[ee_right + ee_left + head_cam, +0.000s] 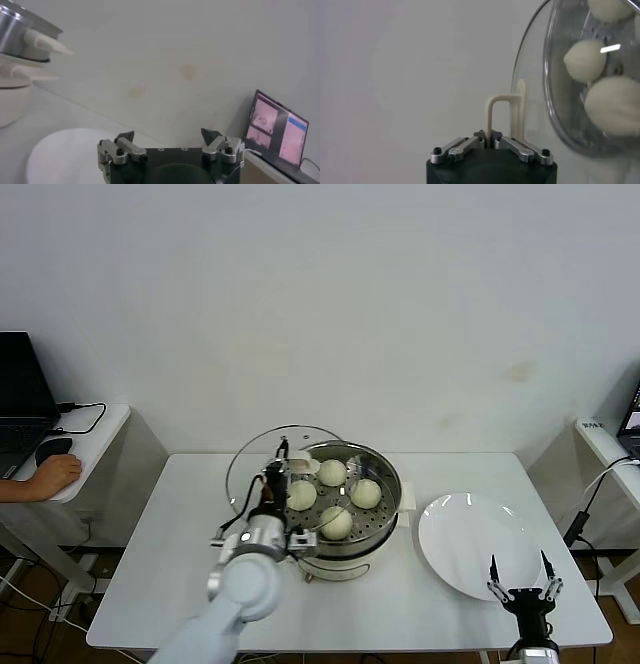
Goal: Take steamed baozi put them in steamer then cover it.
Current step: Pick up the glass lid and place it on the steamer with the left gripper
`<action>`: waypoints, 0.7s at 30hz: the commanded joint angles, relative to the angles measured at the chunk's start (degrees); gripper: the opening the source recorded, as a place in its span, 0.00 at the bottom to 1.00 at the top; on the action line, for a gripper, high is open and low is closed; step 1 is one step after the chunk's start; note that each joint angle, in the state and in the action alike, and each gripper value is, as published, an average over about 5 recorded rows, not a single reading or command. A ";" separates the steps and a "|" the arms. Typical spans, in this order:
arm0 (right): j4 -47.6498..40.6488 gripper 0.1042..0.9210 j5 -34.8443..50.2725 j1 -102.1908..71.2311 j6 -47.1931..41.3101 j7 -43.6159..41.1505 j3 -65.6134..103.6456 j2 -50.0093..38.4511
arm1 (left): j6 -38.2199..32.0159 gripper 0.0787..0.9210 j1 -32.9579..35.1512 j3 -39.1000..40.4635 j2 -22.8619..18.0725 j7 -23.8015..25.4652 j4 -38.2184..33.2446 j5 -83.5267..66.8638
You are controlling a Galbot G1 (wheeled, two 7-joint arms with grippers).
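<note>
Cover [262, 467]: round clear glass, metal rim, cream oblong handle [505, 116]; held roughly level, at the steamer's [385, 467] left edge; left gripper [275, 484] clamped on the handle. Four smooth cream baozi [334, 522] sit in the perforated steel basket. Right gripper [520, 579] spread wide beside the white plate [470, 546].
</note>
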 commanded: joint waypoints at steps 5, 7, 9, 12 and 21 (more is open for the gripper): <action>-1.49 0.88 -0.85 0.25 0.63 0.31 -0.38 0.14 | 1.23 0.07 -3.64 4.13 -12.70 5.69 7.86 11.51; -1.56 0.88 -0.66 0.19 0.67 0.34 -0.34 0.06 | 1.10 0.07 -3.27 4.24 -13.18 5.65 8.56 12.00; -1.65 0.88 -0.56 0.15 0.71 0.36 -0.32 0.00 | 0.99 0.07 -2.79 4.41 -13.36 5.61 9.00 12.29; -1.70 0.88 -0.44 0.11 0.76 0.37 -0.32 -0.08 | 0.91 0.07 -2.13 4.53 -13.64 5.51 9.61 12.61; -1.85 0.88 -0.37 -0.10 0.92 0.35 -0.34 -0.19 | 0.62 0.07 -0.49 4.30 -14.09 5.05 10.24 13.02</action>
